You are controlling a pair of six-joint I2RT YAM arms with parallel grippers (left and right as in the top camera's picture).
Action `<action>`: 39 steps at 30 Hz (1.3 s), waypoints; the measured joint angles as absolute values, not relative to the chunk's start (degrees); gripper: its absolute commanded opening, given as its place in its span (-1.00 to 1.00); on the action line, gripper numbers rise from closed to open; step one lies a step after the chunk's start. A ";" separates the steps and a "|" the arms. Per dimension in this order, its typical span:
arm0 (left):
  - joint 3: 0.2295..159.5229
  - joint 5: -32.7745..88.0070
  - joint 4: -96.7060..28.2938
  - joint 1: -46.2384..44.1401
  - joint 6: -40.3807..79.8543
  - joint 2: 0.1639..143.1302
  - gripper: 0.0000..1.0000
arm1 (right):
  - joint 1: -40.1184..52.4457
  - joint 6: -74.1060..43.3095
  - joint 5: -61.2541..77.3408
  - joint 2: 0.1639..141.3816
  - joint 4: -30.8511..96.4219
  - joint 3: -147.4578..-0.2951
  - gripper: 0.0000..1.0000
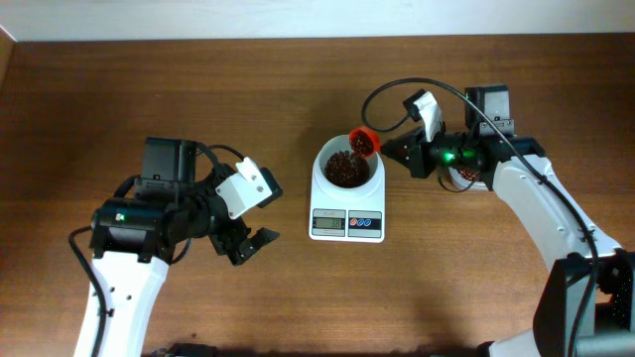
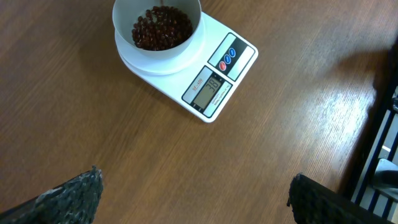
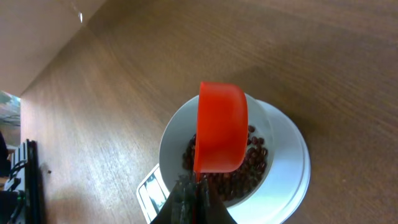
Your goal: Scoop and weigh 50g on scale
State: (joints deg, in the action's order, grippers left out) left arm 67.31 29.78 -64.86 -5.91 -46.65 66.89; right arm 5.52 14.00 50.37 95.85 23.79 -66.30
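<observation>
Right pincer [image 3: 194,194] on glossy orange scoop [image 3: 221,124]

Before me the white scale [image 1: 346,223] stands level, display toward me; its round bowl holds a loose heap of dark reddish-brown beans [image 1: 344,169].

**Left arm** [image 1: 119,283]: enters from the lower left of the overhead frame. Its white forearm rises to a black wrist that points toward the right of the frame.

**Left fingers** [image 2: 73,194]: spread wide and holding nothing. One fingertip shows in each lower corner of the left wrist view.

**Right arm** [image 1: 544,203]: enters from the lower right and bends near the upper right. Its wrist reaches left toward the frame's centre.

**Right fingers** [image 3: 184,204]: pressed together at the lower edge of the right wrist view, clamped on the handle of the orange scoop [image 3: 221,127].
</observation>
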 measured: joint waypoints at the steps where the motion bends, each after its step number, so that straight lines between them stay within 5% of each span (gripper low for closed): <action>1: 67.31 29.80 -64.86 -5.91 -46.65 66.89 0.98 | 5.52 13.98 50.35 95.85 23.79 -66.30 -0.92; 39: 67.31 29.80 -64.88 -5.91 -46.65 66.89 0.98 | 5.52 21.34 51.66 95.85 25.32 -66.30 -0.92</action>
State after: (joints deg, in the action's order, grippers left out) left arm 67.31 29.80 -64.88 -5.91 -46.65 66.89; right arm 5.52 21.34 51.66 95.85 25.32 -66.30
